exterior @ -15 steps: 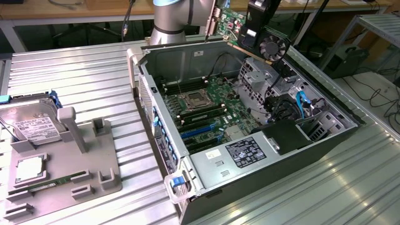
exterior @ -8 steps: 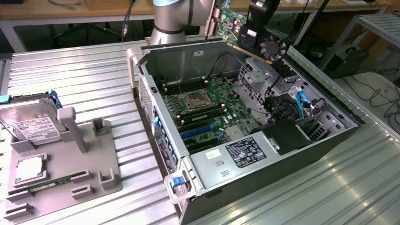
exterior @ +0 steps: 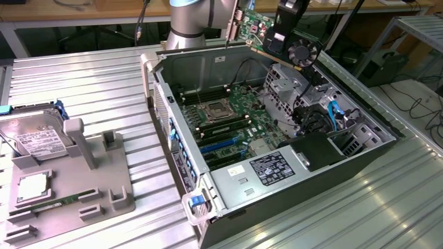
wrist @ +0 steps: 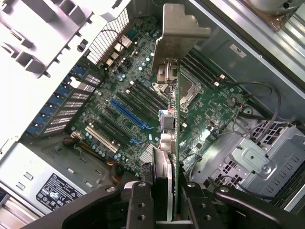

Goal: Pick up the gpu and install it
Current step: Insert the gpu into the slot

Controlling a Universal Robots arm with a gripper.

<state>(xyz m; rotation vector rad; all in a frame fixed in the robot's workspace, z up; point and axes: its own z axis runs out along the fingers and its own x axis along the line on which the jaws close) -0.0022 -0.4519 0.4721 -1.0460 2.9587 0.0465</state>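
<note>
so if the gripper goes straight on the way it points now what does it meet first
Probably the motherboard in the open case; the gpu in the gripper would touch first, bracket end near the CPU socket. Depth is unclear.

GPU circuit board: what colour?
Green, on the gpu held above the open case; shows best in the exterior view.

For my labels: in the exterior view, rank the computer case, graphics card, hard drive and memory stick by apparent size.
Largest: computer case.
Then graphics card and hard drive, looking alike; card held in the air, so unranked.
Smallest: memory stick.
</note>
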